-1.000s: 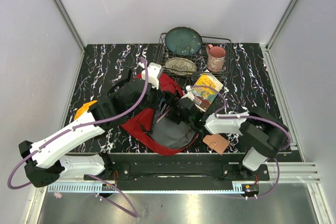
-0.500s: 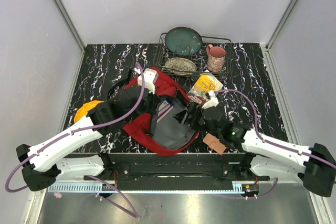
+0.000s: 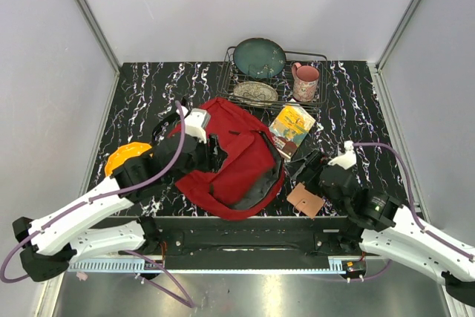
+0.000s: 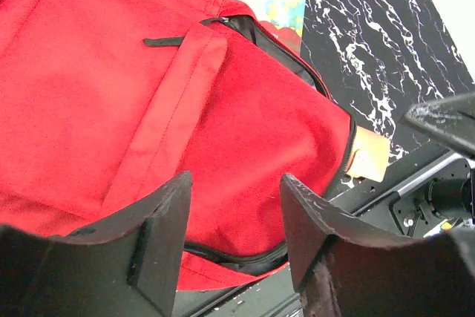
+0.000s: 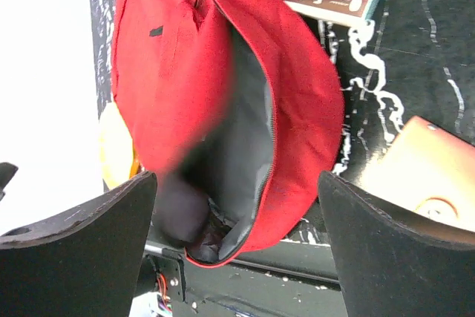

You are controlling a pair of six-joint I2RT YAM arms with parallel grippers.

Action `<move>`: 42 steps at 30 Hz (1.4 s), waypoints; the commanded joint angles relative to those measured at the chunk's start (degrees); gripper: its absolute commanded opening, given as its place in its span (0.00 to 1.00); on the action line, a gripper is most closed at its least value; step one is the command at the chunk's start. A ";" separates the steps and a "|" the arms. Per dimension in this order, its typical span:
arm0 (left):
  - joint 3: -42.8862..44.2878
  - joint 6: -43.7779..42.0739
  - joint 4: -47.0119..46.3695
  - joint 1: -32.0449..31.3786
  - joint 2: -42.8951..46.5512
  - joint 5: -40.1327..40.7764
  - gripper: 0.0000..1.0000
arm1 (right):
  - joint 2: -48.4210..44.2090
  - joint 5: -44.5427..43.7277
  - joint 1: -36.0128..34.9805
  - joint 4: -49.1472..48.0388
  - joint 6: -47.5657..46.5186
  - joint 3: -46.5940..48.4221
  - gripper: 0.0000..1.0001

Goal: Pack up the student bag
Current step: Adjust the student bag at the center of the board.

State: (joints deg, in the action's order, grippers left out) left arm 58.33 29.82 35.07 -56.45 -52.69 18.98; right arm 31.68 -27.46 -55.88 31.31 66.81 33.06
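The student bag (image 3: 241, 161) is a soft red backpack lying flat in the middle of the table, its top flap down. Its near edge gapes and shows grey lining (image 5: 245, 146). My left gripper (image 3: 221, 151) hovers over the bag's left part, open, with only red fabric (image 4: 148, 94) showing below the gap between its fingers (image 4: 159, 235). My right gripper (image 3: 303, 168) sits just off the bag's right side, open wide and holding nothing, facing the bag's open edge (image 5: 223, 109).
A colourful book (image 3: 291, 128) lies right of the bag, and a tan leather piece (image 3: 304, 200) sits near the front edge. An orange object (image 3: 122, 157) lies to the left. A wire rack (image 3: 323, 57) at the back holds plates and a pink mug (image 3: 304, 82).
The left gripper has opened and let go of the bag's flap, which has dropped shut over the opening. The right arm has pulled back to the right, away from the bag's mouth.
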 commanded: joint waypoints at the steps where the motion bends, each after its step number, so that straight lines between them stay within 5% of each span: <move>1: -2.42 2.34 -2.72 0.20 5.65 -2.81 0.57 | -1.18 -6.81 -0.28 10.08 5.35 2.98 0.94; 5: -3.66 3.75 -2.20 0.20 7.95 -4.21 0.63 | -1.97 -9.00 -0.28 11.05 6.14 3.59 0.94; 14: -0.58 -0.02 1.49 0.28 7.34 -0.45 0.99 | 7.93 -6.03 -0.20 1.05 5.97 1.40 0.94; 24: 3.20 -6.97 1.50 0.46 4.17 7.82 0.99 | 34.39 -0.49 0.33 -10.11 2.98 7.63 0.94; 28: 3.11 -8.47 1.05 1.25 3.99 6.24 0.99 | 43.45 7.49 0.42 -23.98 0.44 8.16 0.87; 32: 2.32 -6.36 0.96 2.04 4.78 5.72 0.99 | 53.63 11.37 0.33 -24.64 -4.13 15.78 0.82; 39: 3.20 -3.90 2.81 4.32 5.84 5.10 0.99 | 53.49 14.63 0.42 -25.25 -10.63 18.44 0.82; 42: 3.37 -2.58 2.46 4.85 5.05 6.33 0.99 | 47.97 12.45 0.42 -19.05 -12.49 17.83 0.91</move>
State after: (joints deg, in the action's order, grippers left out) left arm 58.94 25.23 37.89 -52.36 -47.46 23.40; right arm 86.80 -14.90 -55.48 10.35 58.92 49.28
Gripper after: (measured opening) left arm 0.988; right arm 0.864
